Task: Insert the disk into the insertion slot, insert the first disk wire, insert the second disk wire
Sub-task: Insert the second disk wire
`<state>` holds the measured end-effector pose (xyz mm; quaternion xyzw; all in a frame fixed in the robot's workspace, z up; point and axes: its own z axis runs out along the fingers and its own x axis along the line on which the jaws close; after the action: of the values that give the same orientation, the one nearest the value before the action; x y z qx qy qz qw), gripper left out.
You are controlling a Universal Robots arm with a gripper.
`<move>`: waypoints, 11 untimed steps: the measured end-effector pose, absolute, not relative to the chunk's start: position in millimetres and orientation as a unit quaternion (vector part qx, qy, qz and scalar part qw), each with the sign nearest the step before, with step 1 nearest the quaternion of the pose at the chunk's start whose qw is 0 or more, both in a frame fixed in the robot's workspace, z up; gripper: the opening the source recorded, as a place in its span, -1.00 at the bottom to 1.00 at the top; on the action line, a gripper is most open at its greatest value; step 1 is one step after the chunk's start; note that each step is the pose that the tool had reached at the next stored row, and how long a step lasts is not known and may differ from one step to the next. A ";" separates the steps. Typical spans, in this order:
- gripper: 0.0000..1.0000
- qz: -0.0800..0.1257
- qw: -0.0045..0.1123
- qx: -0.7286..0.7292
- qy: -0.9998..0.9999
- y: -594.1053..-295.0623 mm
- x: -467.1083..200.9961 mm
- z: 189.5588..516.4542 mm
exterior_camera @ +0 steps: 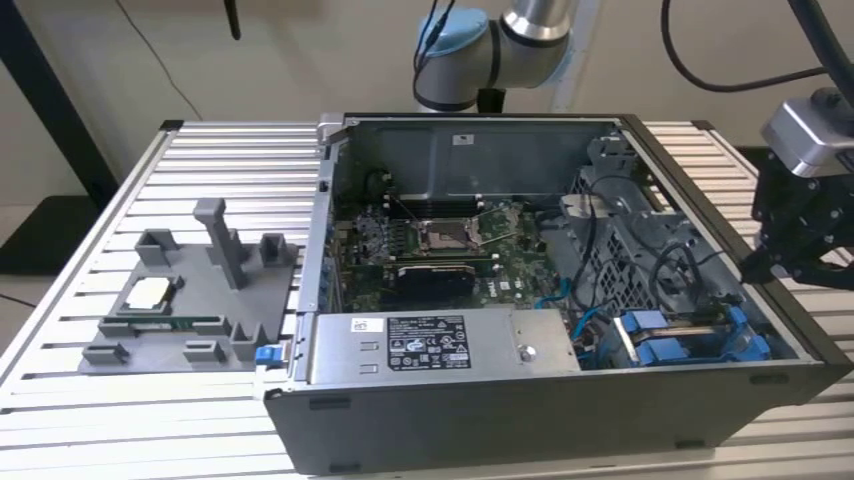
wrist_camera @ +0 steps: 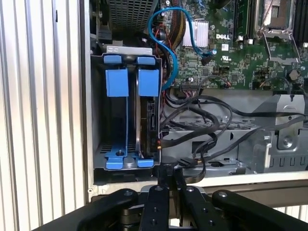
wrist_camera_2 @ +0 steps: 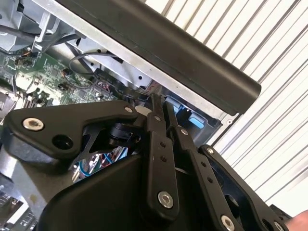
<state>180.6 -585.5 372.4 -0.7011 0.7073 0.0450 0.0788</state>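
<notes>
At the exterior view's right, just outside the wall of the computer case [exterior_camera: 534,420], the hand [exterior_camera: 767,262] hangs over the slatted table [exterior_camera: 200,160]. The slot [exterior_camera: 727,325] with its blue clips is near the hand, just inside that wall. The grey tray [exterior_camera: 187,300] with upright posts is well apart from the hand, on the other side of the case. From this view I cannot tell if the disk sits in the slot.

In the second wrist view the hand [wrist_camera_2: 161,108] is narrow. Its two fingers are closed on something thin, most likely the end of a black wire. The tips point at the case rim [wrist_camera_2: 183,53].

In the first wrist view the hand [wrist_camera: 172,169] is closed in the same way, and the slot [wrist_camera: 97,115] lies directly in front of the tips. This view looks down into the slot, which the other views do not. Two blue frames stand side by side there. In the frame nearer to the main board [wrist_camera: 231,43] a dark slab stands on its edge, with its connector side open. I judge this to be the disk [wrist_camera: 150,115], so the first step looks done. The black wires [wrist_camera: 202,144] lie beside the slot, and one runs to the fingertips and seems to be held there. As far as I can see they are not plugged in, so both wire steps seem left.
</notes>
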 end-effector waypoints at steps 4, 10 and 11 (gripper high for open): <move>-0.68 0.045 0.079 -0.700 0.708 -584.4 175.3 373.5; -0.68 0.045 0.079 -0.699 0.709 -581.4 167.0 374.9; -0.68 0.045 0.079 -0.699 0.709 -580.9 165.7 375.1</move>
<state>165.7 -580.9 375.1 -0.6989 0.7094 0.0450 0.0788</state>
